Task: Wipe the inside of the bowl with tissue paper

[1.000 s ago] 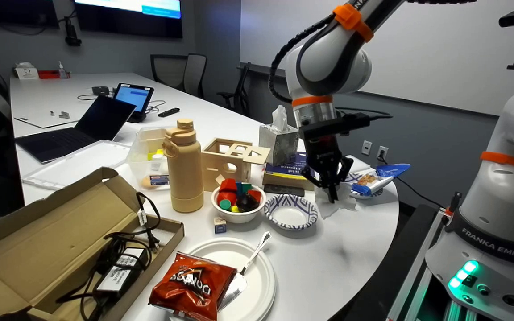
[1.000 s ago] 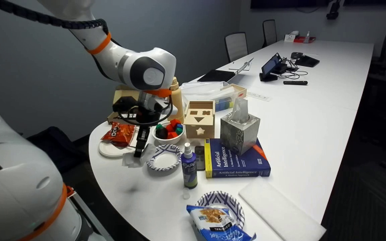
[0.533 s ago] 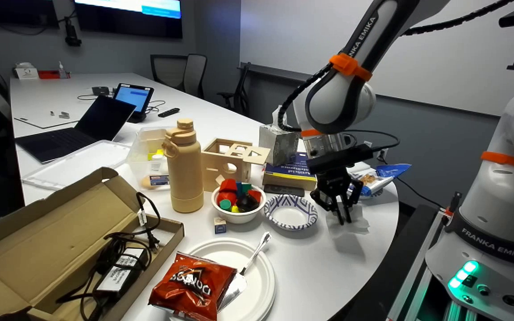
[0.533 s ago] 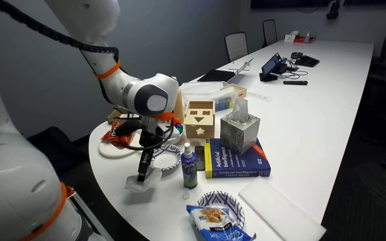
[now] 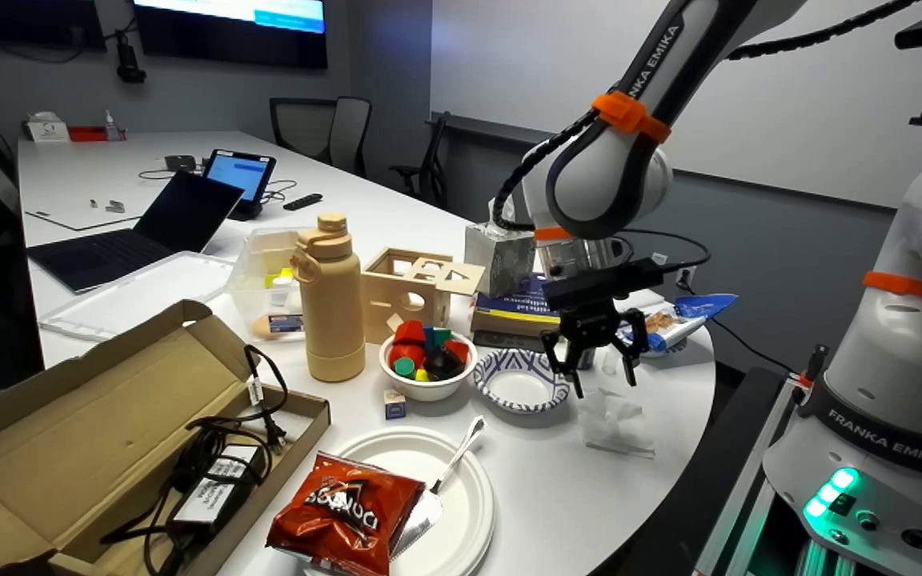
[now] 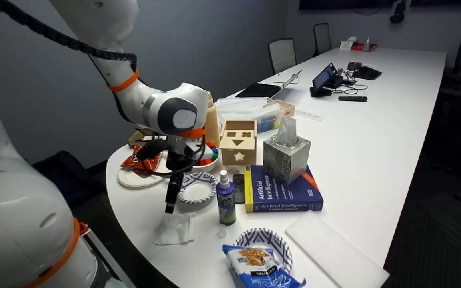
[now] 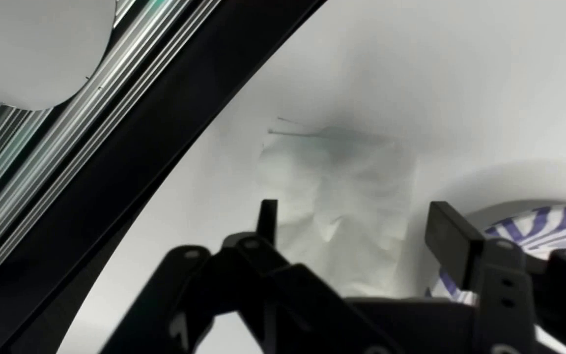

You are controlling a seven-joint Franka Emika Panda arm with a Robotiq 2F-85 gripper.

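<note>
Both fingers [image 7: 452, 241] spread above the tissue [image 5: 618, 424], right of the bowl [image 5: 522, 386] in an exterior view, I'd best lift my hand [image 5: 605, 386] straight up, dragging nothing.

In an exterior view, the creased white tissue [image 5: 618, 426] lies apart from the upright, blue-patterned white bowl [image 5: 522, 387], at its four o'clock.

There are two patterned paper bowls [image 5: 522, 390], one block-filled bowl [image 5: 427, 391], one loose tissue [image 5: 618, 426], one silver tissue box [image 6: 277, 160], two snack bags [image 5: 349, 516], one spray bottle [image 6: 227, 207].
</note>
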